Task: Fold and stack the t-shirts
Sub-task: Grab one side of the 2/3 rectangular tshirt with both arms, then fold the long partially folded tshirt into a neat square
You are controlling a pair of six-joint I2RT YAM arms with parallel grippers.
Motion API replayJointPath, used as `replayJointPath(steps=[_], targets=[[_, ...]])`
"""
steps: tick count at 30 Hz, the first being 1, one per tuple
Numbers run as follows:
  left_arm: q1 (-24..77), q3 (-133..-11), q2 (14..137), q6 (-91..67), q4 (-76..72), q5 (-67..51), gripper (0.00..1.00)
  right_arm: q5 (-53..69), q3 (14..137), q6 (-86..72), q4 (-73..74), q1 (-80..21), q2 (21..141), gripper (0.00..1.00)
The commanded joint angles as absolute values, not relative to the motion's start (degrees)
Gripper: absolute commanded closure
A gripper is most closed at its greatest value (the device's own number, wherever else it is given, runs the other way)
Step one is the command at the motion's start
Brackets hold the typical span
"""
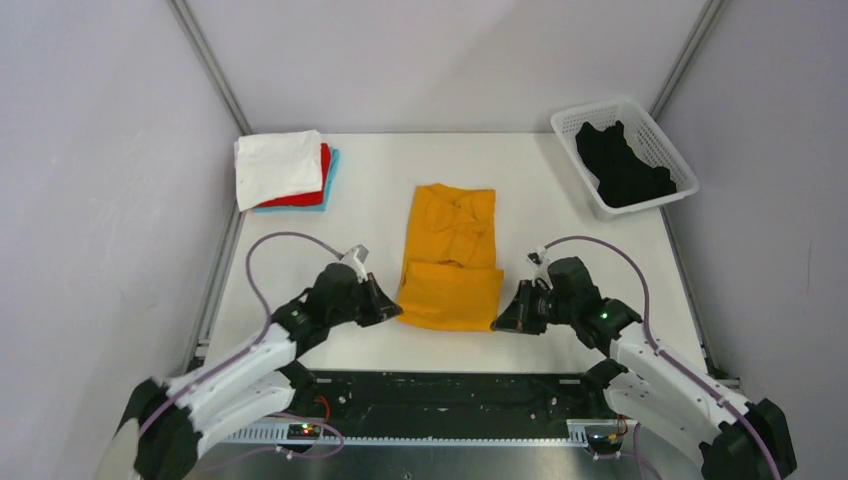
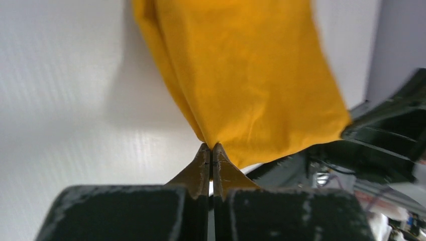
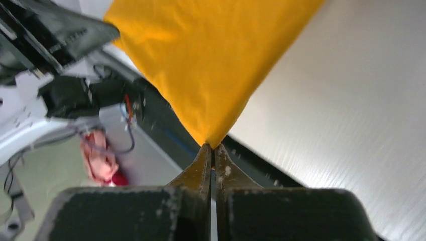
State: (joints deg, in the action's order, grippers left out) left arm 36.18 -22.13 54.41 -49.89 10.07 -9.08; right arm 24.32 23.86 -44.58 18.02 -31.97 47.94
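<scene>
The mustard-yellow t-shirt [image 1: 452, 255] lies in the middle of the table, folded lengthwise, its near end raised. My left gripper [image 1: 392, 308] is shut on its near left corner [image 2: 221, 135]. My right gripper [image 1: 500, 320] is shut on its near right corner [image 3: 213, 133]. Both corners are lifted a little off the table. A black t-shirt [image 1: 622, 165] lies crumpled in the white basket [image 1: 572, 125]. Folded white [image 1: 278, 165], red [image 1: 322, 185] and light-blue [image 1: 330, 180] t-shirts are stacked at the back left.
The basket stands at the back right corner. The table's near edge and a dark rail [image 1: 450, 390] lie just on the near side of both grippers. Metal frame posts [image 1: 205, 50] rise at the back corners.
</scene>
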Motion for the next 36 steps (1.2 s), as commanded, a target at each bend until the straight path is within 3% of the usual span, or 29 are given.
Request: replayJointPath(steps=[1,8,16,36], targets=[[37.72,-21.31,38.68,-51.66,15.95,-11.59,1.00,36.97,29.86,-38.59,34.28,-31.84,43.24,1.00],[37.81,-19.13,23.43,-54.44,19.47,-19.01,1.00,51.07,32.50,-37.36,36.17,-34.36,39.23,1.00],[37.82,-20.04,12.03,-54.08,23.04,-17.40,1.00,54.79,33.82,-39.45,31.77,-35.79,33.37,1.00],[37.76,-34.40,37.17,-49.33,20.74,5.09,1.00,57.03,33.46,-32.46,20.69,-15.19,46.33,1.00]])
